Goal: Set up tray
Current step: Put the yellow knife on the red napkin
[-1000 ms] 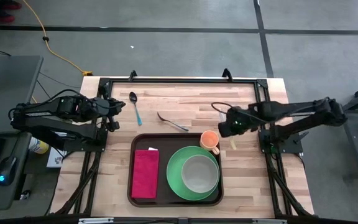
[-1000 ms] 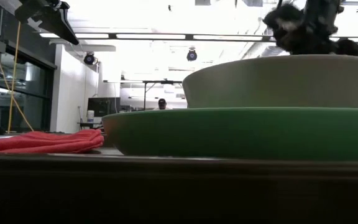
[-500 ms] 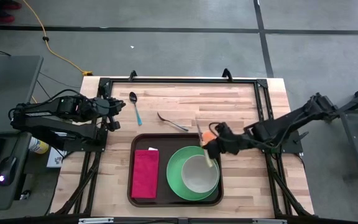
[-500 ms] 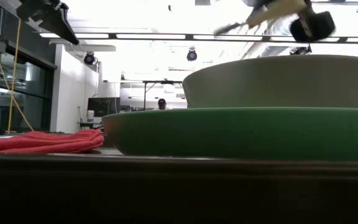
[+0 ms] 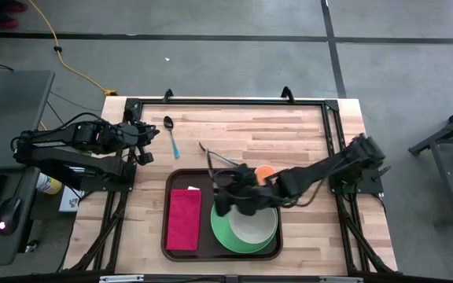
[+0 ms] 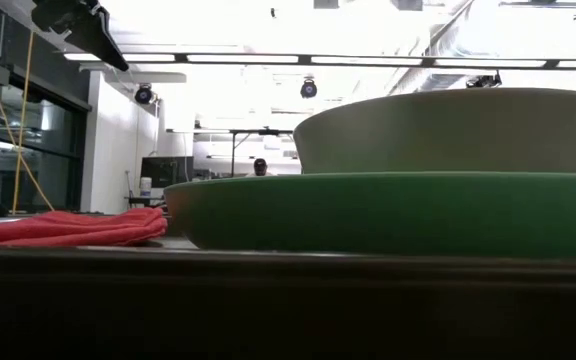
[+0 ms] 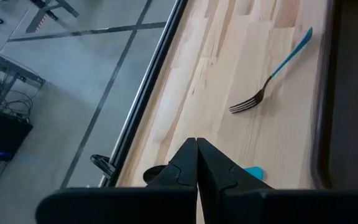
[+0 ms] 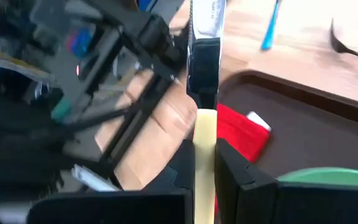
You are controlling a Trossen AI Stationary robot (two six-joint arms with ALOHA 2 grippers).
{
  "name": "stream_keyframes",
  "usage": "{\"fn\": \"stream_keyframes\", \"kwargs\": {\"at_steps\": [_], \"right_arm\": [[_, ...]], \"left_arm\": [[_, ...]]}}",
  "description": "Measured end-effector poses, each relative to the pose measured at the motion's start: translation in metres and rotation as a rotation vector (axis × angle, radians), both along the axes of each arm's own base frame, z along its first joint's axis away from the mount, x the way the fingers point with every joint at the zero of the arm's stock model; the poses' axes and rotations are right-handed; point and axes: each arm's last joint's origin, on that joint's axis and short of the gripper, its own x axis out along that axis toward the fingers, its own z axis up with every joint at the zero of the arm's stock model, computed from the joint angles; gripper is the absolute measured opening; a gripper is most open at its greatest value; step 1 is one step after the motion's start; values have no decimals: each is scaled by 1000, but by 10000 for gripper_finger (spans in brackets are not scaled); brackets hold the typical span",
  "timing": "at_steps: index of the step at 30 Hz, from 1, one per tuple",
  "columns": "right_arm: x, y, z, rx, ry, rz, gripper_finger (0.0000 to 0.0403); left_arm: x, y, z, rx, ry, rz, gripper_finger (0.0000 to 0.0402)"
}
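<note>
The dark brown tray (image 5: 222, 248) lies at the table's near middle. On it a red napkin (image 5: 183, 218) lies flat on the left, and a green plate (image 5: 220, 224) carries a grey bowl (image 5: 252, 222). My right gripper (image 5: 226, 192) reaches over the plate's far-left rim, shut on a yellow-handled knife (image 8: 204, 56). An orange cup (image 5: 265, 171) stands at the tray's far edge. A fork (image 7: 269, 81) and a blue-handled spoon (image 5: 171, 134) lie on the wood beyond the tray. My left gripper (image 7: 196, 155) hovers shut beside the spoon. My right gripper pinches the knife's yellow handle (image 8: 205, 134) between its two fingers (image 8: 184, 168). The knife runs across the fingers, and its blade sticks out over the tray's far edge toward the table's far side. The knife is lifted clear of the tray.
A black frame rail (image 5: 226, 102) runs along the table's far edge and down both sides. Bare wood (image 5: 289, 130) lies between the far rail and the tray. Brown tray floor (image 8: 291, 121) shows between napkin and plate.
My right gripper has swept from beside the orange cup toward the table's left and a little nearer, crossing over the plate's far rim with the knife in its hold. It has left the low view. The left arm has stayed still.
</note>
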Motion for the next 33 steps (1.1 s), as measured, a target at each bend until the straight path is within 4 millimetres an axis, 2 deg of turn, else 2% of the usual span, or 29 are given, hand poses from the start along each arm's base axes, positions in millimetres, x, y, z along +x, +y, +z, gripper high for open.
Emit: {"fn": "stream_keyframes", "kwargs": {"at_steps": [8,12,16,20,24,33], "right_arm": [[74,13,-15,92,-72,-114,10],[106,16,-35,168,-66,-119,10],[128,19,-59,244,-37,-129,10],[139,20,-83,314,17,-144,10],[139,19,-102,389,75,-160,10],[133,15,-114,479,221,-173,10]], "left_arm": [[0,0,1,5,-3,-4,31],[0,1,1,44,2,27,31],[-1,2,2,79,2,64,31],[-1,2,2,80,3,63,31],[-1,2,2,80,3,63,31],[-1,2,2,80,3,63,31]]}}
